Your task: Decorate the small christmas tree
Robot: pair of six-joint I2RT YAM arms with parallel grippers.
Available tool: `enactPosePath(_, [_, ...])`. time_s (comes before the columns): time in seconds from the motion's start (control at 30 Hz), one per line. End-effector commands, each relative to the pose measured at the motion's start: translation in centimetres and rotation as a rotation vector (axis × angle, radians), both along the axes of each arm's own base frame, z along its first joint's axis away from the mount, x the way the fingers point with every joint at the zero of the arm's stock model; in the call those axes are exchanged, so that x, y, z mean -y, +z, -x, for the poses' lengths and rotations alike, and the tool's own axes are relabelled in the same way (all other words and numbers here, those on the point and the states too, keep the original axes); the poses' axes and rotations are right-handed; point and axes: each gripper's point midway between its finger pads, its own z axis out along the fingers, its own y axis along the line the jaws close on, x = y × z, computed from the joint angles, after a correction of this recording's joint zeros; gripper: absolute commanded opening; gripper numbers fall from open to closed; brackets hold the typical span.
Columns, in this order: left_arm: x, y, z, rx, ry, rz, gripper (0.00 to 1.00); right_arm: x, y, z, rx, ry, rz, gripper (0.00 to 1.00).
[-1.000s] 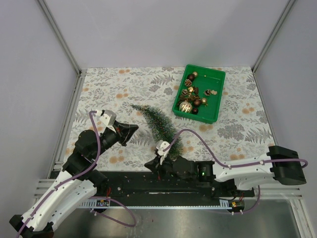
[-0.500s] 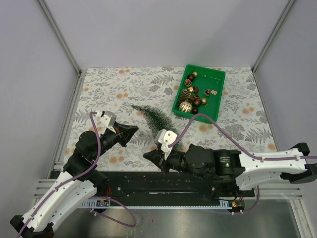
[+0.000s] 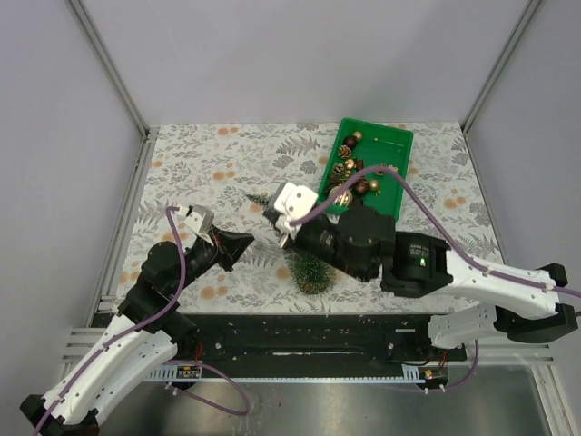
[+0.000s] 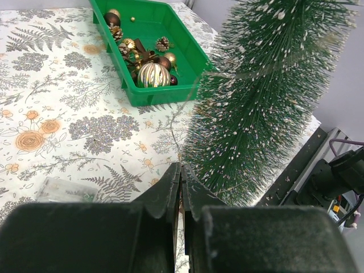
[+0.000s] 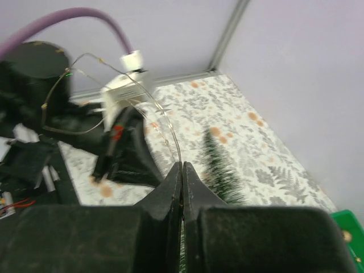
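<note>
Decorating is barely under way: the left gripper and the right gripper each have their fingers pressed together on a thin light wire, which arcs up and away from the right fingertips in the right wrist view. In the left wrist view a strand of it seems to run across the front of the small christmas tree, though it is too fine to say whether it has caught on the bristles. Judged from this, the wire has not yet been wound round the tree. The ornaments, among them baubles and pine cones, all sit in the green bin at the far right of the patterned table, and none hangs on the branches. Most of the work appears to be left. The tree is at the near middle of the table, partly hidden from above under the right arm, and whether it stands upright or leans cannot be told. It fills the right side of the left wrist view, just beside and beyond the left fingertips. From the right wrist camera it shows below and a little right of that gripper's closed tips, apart from them
</note>
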Motion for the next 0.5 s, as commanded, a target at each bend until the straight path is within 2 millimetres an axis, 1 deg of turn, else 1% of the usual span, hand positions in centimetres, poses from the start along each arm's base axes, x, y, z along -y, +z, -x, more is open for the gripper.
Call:
enactPosePath(0.0, [-0.3, 1.4, -0.3, 0.035, 0.022, 0.048, 0.08, 0.5, 3.6, -3.3, 0.031, 0.013, -0.043, 0.00])
enactPosePath(0.03, [-0.3, 1.3, -0.3, 0.035, 0.022, 0.048, 0.08, 0.3, 4.1, -3.8, 0.028, 0.025, -0.041, 0.00])
enactPosePath(0.07, [-0.3, 1.4, -0.3, 0.038, 0.024, 0.049, 0.08, -0.5, 3.9, -4.1, 0.015, 0.054, -0.023, 0.00])
enactPosePath(0.1, [-0.3, 1.5, -0.3, 0.039, 0.022, 0.054, 0.08, -0.8, 3.8, -4.8, 0.000, 0.063, -0.007, 0.00])
enactPosePath(0.13, [-0.3, 1.6, -0.3, 0.040, 0.024, 0.054, 0.08, -1.0, 4.1, -5.1, -0.012, 0.083, -0.005, 0.00])
enactPosePath(0.23, [-0.3, 1.5, -0.4, 0.039, 0.027, 0.059, 0.08, -1.2, 4.3, -7.2, -0.044, 0.094, 0.025, 0.00])
enactPosePath(0.3, [-0.3, 1.6, -0.4, 0.040, 0.029, 0.065, 0.08, -1.2, 4.4, -8.5, -0.029, 0.071, 0.041, 0.00])
enactPosePath(0.4, [-0.3, 1.3, -0.5, 0.031, 0.037, 0.068, 0.09, -1.4, 3.9, -10.7, -0.003, 0.019, 0.076, 0.00])
enactPosePath(0.47, [-0.4, 0.7, -0.9, 0.011, 0.057, 0.069, 0.09, -1.4, 3.5, -12.2, 0.011, -0.013, 0.091, 0.00])
